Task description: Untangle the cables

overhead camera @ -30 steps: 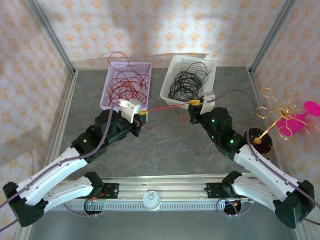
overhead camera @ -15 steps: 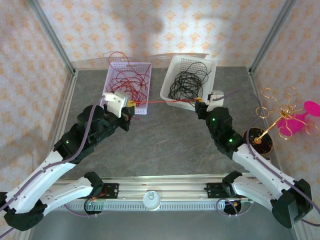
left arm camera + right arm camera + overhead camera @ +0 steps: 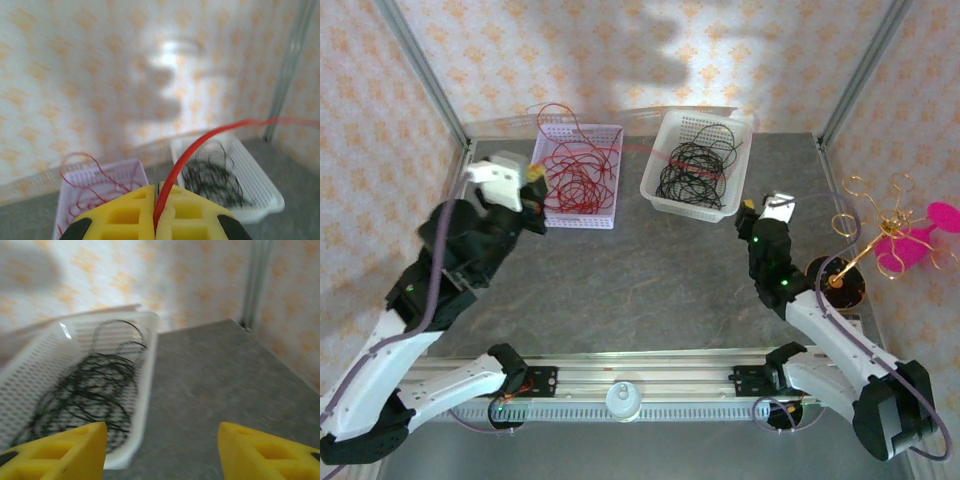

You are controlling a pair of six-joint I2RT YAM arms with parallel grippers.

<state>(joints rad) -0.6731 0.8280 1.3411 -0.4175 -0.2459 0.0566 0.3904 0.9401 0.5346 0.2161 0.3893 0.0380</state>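
**Gray tabletop (image 3: 650, 270), patterned walls: left pincer (image 3: 532, 172) clamped on one red strand, right pincer (image 3: 752, 207) spread and empty**

Count: 2 baskets, 2 wire bunches, 2 pincers, 1 gold-and-pink ornament (image 3: 890, 235) at the right edge.
- Lilac basket (image 3: 582, 222), back left: red wires (image 3: 575, 175) in loose loops, one loop poking above the far rim.
- White basket (image 3: 685, 205), back centre, just beside the lilac one: black wires (image 3: 690, 170) coiled inside.

Left pincer is raised just left of the lilac basket. Its jaws are pressed together on a single red strand (image 3: 200, 145). Left wrist view: the strand leaves the jaw seam, arcs up and right over the white basket, and runs out of frame. From the top it is a faint line, and I can't tell where its far end sits.

Right pincer is over bare tabletop near the white basket's near-right corner. Its fingers (image 3: 65, 445) are well apart with nothing between them. The black wires are ahead and to its left, not touching it.
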